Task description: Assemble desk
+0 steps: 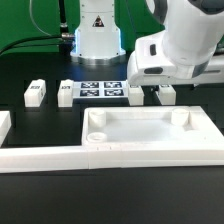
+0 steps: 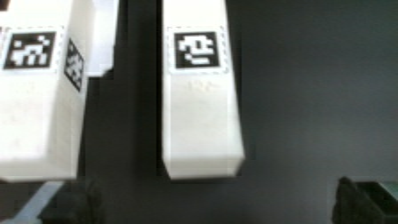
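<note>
The gripper (image 2: 205, 200) hangs open above the black table, its dark fingertips (image 2: 368, 196) set wide apart and holding nothing. The tabletop (image 1: 150, 128), the largest part, lies rim-up near the middle of the table, right against the long white border rail (image 1: 60, 158) in front of it. Behind the tabletop lies the marker board (image 1: 100, 90). Two leg blocks (image 1: 35, 93) (image 1: 67, 93) sit beside the board toward the exterior view's left. Two more leg blocks (image 1: 135, 95) (image 1: 165, 94) lie under the arm's hand; in the wrist view they lie side by side, tags up, with a narrow gap between them.
</note>
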You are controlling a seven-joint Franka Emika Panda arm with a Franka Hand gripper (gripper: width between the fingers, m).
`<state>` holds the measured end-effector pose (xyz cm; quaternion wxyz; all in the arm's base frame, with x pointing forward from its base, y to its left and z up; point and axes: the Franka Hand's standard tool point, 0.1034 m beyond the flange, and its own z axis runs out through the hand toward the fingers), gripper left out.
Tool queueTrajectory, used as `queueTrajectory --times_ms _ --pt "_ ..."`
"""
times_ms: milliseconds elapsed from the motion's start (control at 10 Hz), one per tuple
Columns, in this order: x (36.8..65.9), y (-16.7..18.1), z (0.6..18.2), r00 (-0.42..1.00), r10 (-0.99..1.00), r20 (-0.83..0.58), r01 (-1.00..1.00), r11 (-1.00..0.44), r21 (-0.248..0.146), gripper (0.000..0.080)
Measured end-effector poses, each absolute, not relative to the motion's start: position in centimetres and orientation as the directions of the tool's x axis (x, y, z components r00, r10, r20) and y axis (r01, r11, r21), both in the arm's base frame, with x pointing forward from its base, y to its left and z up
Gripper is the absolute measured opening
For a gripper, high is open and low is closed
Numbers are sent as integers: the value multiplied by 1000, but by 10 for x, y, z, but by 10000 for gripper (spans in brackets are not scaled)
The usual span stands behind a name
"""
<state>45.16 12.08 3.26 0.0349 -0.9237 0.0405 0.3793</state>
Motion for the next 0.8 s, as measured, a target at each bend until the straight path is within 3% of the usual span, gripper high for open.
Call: queueTrajectory --times_ms 400,600,800 --pt "423 122 17 643 -68 -763 -127 -992 -18 649" --pt "424 122 16 645 -66 -761 -125 -992 -20 649" --pt "424 122 16 645 -66 -761 -124 -992 -20 395"
